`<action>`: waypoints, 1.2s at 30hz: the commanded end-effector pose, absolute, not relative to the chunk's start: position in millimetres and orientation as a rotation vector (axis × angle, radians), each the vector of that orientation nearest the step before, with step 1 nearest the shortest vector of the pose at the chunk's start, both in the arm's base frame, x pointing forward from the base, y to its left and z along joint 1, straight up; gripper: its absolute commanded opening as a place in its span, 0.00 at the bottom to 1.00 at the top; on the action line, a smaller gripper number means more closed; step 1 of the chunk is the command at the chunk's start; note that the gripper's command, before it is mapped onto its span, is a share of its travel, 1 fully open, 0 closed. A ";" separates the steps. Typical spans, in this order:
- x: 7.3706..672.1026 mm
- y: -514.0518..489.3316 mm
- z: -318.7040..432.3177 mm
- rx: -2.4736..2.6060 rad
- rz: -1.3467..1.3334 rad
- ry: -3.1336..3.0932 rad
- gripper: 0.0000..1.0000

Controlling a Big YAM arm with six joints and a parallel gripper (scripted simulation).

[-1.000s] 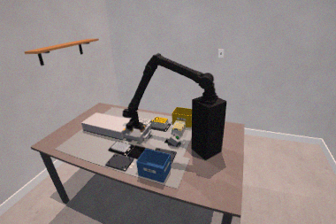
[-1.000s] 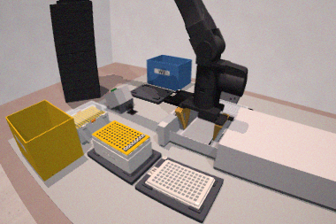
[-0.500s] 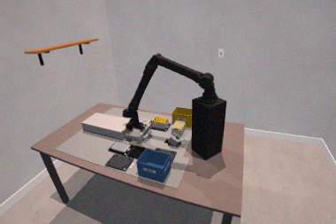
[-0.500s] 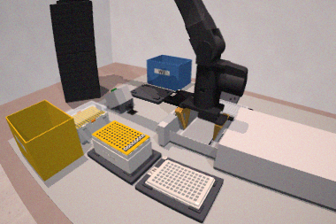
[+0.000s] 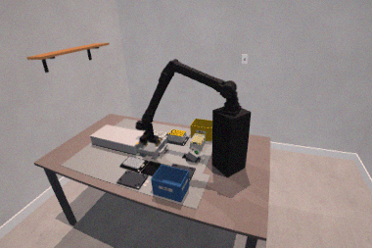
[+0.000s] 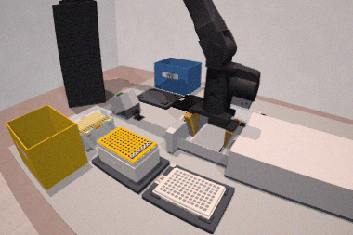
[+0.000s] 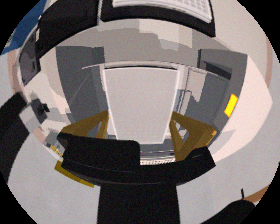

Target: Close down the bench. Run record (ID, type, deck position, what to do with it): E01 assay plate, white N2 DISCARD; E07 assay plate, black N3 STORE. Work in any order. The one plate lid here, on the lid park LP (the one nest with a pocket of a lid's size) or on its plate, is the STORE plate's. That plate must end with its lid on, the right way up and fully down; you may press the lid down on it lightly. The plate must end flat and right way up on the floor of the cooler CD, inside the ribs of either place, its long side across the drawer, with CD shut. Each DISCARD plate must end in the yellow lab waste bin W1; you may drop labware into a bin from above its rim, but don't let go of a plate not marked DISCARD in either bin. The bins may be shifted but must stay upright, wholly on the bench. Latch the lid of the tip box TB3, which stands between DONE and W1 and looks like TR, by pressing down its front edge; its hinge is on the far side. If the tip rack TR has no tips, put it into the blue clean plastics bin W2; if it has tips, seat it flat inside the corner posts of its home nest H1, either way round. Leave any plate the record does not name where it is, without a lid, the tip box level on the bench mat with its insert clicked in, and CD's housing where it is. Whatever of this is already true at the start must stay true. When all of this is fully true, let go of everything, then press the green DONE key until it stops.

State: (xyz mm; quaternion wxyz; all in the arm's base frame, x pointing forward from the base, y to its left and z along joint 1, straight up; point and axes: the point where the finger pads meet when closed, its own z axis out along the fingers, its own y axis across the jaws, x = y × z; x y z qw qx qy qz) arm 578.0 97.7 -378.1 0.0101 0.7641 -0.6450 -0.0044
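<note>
amber fingers [image 6: 190,123] of the hand [image 6: 210,130] are closed on the two sides of a pale, lidded plate, lowered into the open cooler drawer [image 6: 204,140]. white plate [image 6: 193,191] is seen on its nest just beside the drawer, empty dark nests near the blue bin [image 6: 177,74], yellow bin [image 6: 39,143] at the table edge.

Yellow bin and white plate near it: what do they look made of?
The yellow bin looks like matte opaque plastic: thin flat walls, even colour, no shine. The white plate also looks like moulded matte plastic, judging by its regular grid of wells. Neither is certain.
</note>
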 end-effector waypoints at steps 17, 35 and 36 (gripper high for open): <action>609.5 101.4 -330.9 2.435 0.044 -2.032 1.00; 606.5 101.3 -311.9 2.433 0.039 -2.029 1.00; 605.1 101.1 -312.1 2.431 0.036 -2.028 1.00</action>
